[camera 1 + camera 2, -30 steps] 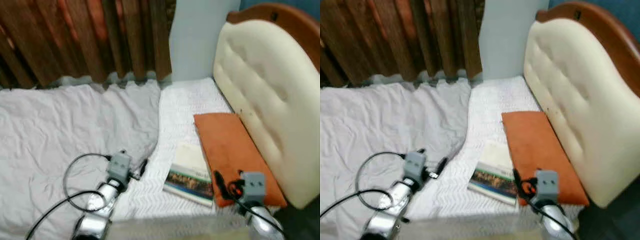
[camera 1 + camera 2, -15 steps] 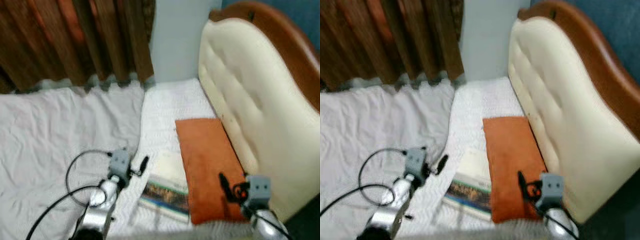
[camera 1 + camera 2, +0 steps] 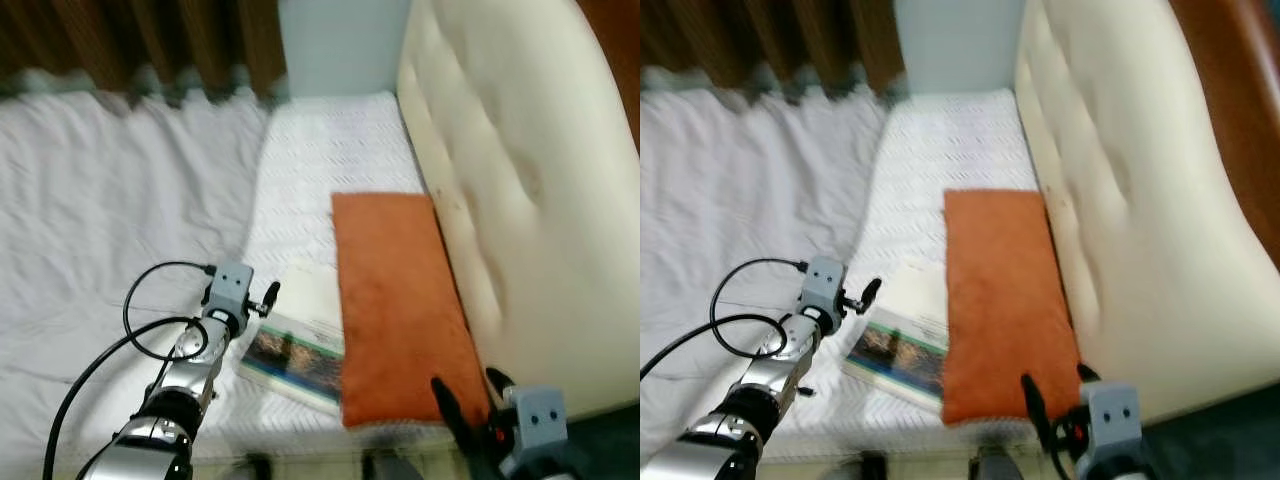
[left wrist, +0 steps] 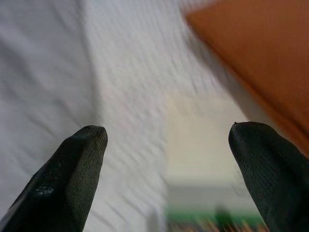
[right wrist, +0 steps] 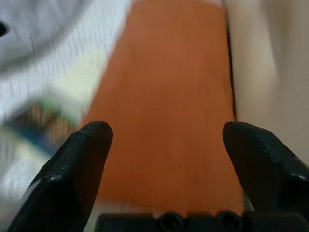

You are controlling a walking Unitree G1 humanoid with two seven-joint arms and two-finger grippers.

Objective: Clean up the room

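A book [image 3: 292,342] lies at lower centre of the bed [image 3: 120,200], touching an orange cushion [image 3: 395,300] beside the cream headboard [image 3: 510,170]. The left gripper [image 4: 166,174], fingers apart, hovers just short of the blurred book; the right gripper [image 5: 164,164], also spread, faces the cushion.

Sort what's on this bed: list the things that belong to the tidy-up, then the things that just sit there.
For the job:
- book, lying beside the orange pillow
- orange pillow, against the headboard
- left gripper, open, at the book
- right gripper, open, at the pillow's near end

Just there:
- cream headboard
- white sheet
- brown curtain
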